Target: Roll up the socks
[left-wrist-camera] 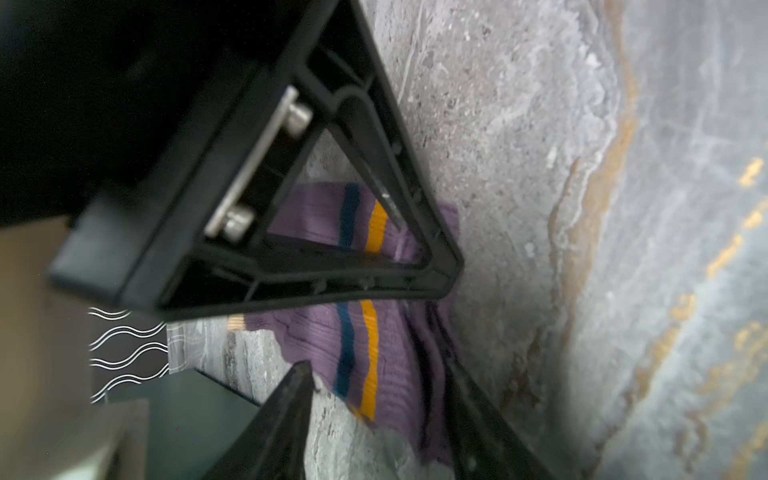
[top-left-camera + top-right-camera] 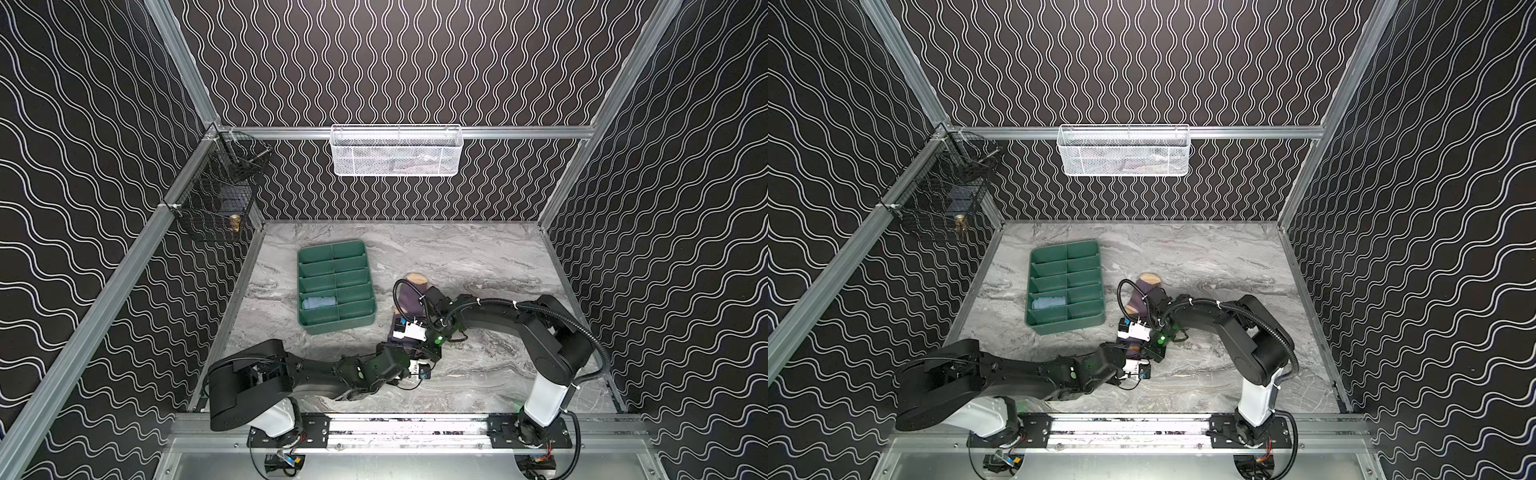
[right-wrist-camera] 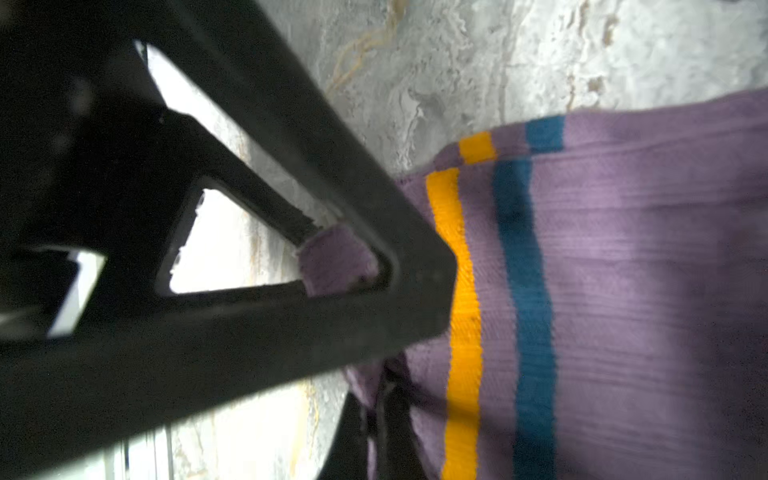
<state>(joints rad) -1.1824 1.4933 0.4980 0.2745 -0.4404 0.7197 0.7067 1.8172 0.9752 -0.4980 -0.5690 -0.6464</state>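
My right gripper (image 3: 399, 361) pinches the purple sock (image 3: 623, 291) by its cuff on the table (image 2: 498, 257) beside the tray (image 2: 340, 326); left gripper (image 1: 382, 320) stands half-open astride it. Closing on one layer, I risk a skewed roll.

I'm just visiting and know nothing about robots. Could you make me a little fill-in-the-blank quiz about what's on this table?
1. The right hand pinches the ___ sock.
2. The blue sock sits rolled in the ___ tray.
3. The basket on the back wall is ___.
Missing words: purple; green; white.
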